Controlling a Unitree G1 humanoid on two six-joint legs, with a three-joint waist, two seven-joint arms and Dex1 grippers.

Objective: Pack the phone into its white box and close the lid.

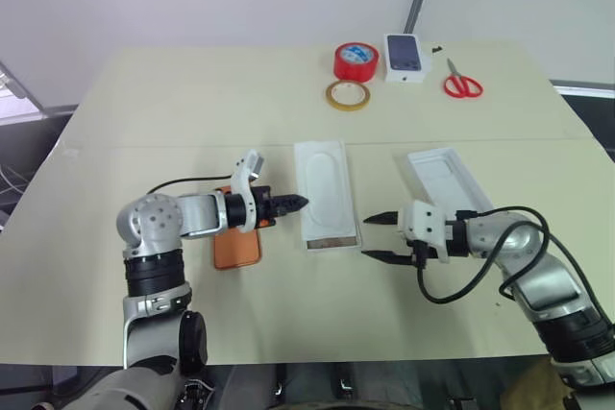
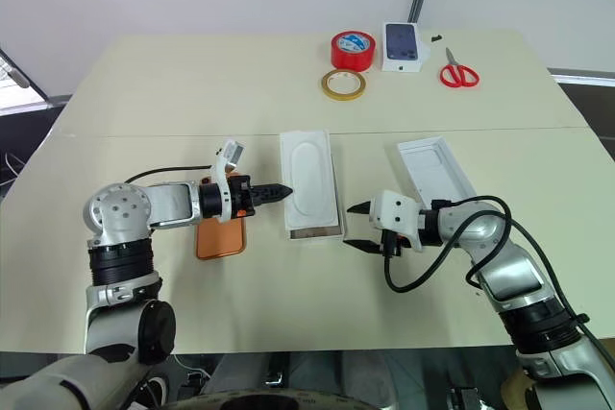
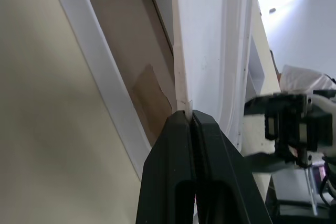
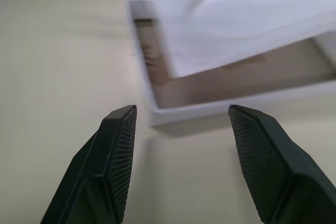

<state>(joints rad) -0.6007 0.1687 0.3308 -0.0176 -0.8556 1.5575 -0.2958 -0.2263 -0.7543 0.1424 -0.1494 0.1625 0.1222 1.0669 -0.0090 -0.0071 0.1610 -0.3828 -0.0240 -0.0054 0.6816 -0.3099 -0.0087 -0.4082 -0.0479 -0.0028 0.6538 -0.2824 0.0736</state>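
clearing the insert (image 1: 325,191) out of the white box (image 1: 332,240) — phone (image 1: 236,249) waits on the table beside it.
left gripper (image 1: 298,204) pinches the insert's edge; right gripper (image 1: 381,237) hangs spread near the box, lid (image 1: 447,178) behind — the thin pinch could slip and drop the insert back in.

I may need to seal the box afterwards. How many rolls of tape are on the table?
2. A red roll of tape stands at the table's far edge beside the small white carton; a flat yellowish roll lies just in front of it. None seems hidden.
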